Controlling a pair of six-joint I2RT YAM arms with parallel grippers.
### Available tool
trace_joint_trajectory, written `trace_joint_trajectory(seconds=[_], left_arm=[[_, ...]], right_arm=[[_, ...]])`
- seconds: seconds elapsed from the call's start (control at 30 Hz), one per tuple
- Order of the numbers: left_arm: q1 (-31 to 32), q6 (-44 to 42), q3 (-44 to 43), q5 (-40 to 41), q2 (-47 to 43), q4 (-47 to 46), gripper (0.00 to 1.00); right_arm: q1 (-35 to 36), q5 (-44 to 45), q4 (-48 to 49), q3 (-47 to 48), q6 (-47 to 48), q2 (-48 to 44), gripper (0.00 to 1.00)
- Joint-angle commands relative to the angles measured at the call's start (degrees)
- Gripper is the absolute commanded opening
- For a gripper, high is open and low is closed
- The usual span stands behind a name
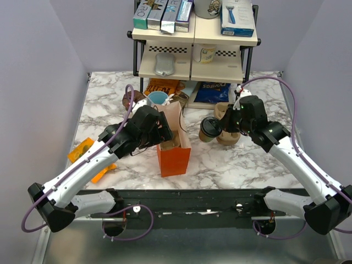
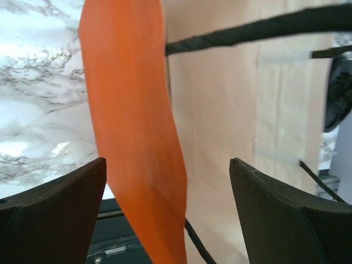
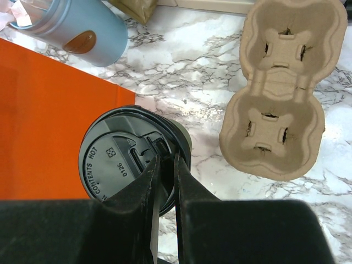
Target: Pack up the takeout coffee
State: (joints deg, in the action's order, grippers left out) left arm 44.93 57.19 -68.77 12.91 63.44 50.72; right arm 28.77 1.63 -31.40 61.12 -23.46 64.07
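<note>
Tool states: right tool [image 3: 164, 159] narrow, fingers pinched on the near rim of the black lid of the takeout coffee [image 3: 124, 157], only a thin slit between them. Cup is directly under this tool. It is roughly upright, with its long axis running straight away from the wrist camera. The lid faces up toward the tool and the base points down, hidden under the lid. A sliver of olive side shows at the lid's right edge. Cannot tell if the base touches the surface [image 3: 203, 71].

Outward from the right tool:
- Orange bag [image 1: 174, 158] is to its left; its wall is just beside the cup in the wrist view, and the top view shows a small gap. Cup is outside the bag.
- Pulp carrier [image 3: 280, 93] is to its right, lying flat on the marble, apart from the cup.
- Light blue cup [image 3: 82, 27] is beyond and to the left, past the bag's far edge.

Left tool [image 2: 168, 165] wide, fingers straddling the bag's orange wall. One finger is outside and the other is over the kraft-coloured inside, with no contact visible on either. Black cord handles cross beyond this tool. In the top view the bag stands upright with its mouth open and the left tool at its upper left rim. The coffee is on the opposite side of the bag from this tool.

Shelf rack [image 1: 195, 55] stands at the back, well beyond both tools.
</note>
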Motion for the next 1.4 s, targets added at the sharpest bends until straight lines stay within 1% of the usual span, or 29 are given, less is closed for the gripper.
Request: trace_joint_trajectory(seconds=[0.0, 0.2, 0.3, 0.37, 0.5, 0.53, 0.6, 0.63, 0.7, 0.83, 0.93, 1.17, 1.33, 1.37], left_arm=[[-2.12, -3.75, -3.29, -4.56, 2.65, 7.72, 0.99], [-2.56, -6.38, -4.52, -8.16, 4.23, 6.68, 0.99], [-2.56, -7.53, -5.32, -11.84, 4.15, 3.70, 0.99], [-2.56, -7.62, -5.93, -12.03, 3.45, 2.72, 0.99], [-2.83, -9.11, -7.43, -11.85, 3.09, 4.47, 0.99], [-2.83, -9.63, -7.52, -12.90, 3.18, 4.48, 0.99], [-3.18, -11.30, -7.17, -17.89, 3.09, 3.17, 0.99], [-3.44, -12.53, -7.16, -22.79, 3.53, 2.64, 0.99], [-3.62, -13.59, -7.87, -24.59, 3.97, 3.33, 0.99], [-3.97, -15.35, -10.32, -24.68, 5.38, 7.54, 0.99], [-4.06, -15.70, -12.08, -23.28, 4.86, 8.43, 0.99], [-4.06, -18.34, -20.86, -24.86, 4.50, 10.27, 0.99], [-4.06, -21.58, -25.00, -23.55, 2.22, 11.77, 0.99], [-4.06, -22.29, -27.09, -23.11, 1.95, 11.95, 0.99]], right_arm=[[0.14, 1.27, 0.02, -0.65, 0.79, -1.23, 0.01], [0.14, 1.36, 0.20, -0.22, 0.70, -1.32, 0.01], [0.14, 0.84, 0.28, 0.22, 0.70, -1.85, 0.01], [0.14, 0.40, 0.02, 0.49, 0.70, -2.63, 0.01], [0.14, 1.00, -0.59, 0.66, 0.79, -4.30, 0.01], [0.14, 1.27, -1.03, 0.75, 0.79, -4.39, 0.01], [0.14, 1.27, -1.47, 1.28, 0.79, -4.83, 0.01], [0.14, 1.27, -1.91, 1.45, 0.87, -4.92, 0.01], [0.14, 1.27, -2.09, 1.89, 0.96, -5.27, 0.01], [0.05, 1.89, -2.53, 2.16, 0.96, -6.33, 0.00], [0.14, 1.36, -2.44, 2.24, 0.79, -6.77, 0.01], [0.14, 1.10, -4.11, 4.09, 0.87, -8.09, 0.01], [0.14, 1.54, -4.99, 4.18, 0.88, -9.05, 0.01], [0.14, 1.62, -4.99, 4.09, 0.88, -9.23, 0.00]])
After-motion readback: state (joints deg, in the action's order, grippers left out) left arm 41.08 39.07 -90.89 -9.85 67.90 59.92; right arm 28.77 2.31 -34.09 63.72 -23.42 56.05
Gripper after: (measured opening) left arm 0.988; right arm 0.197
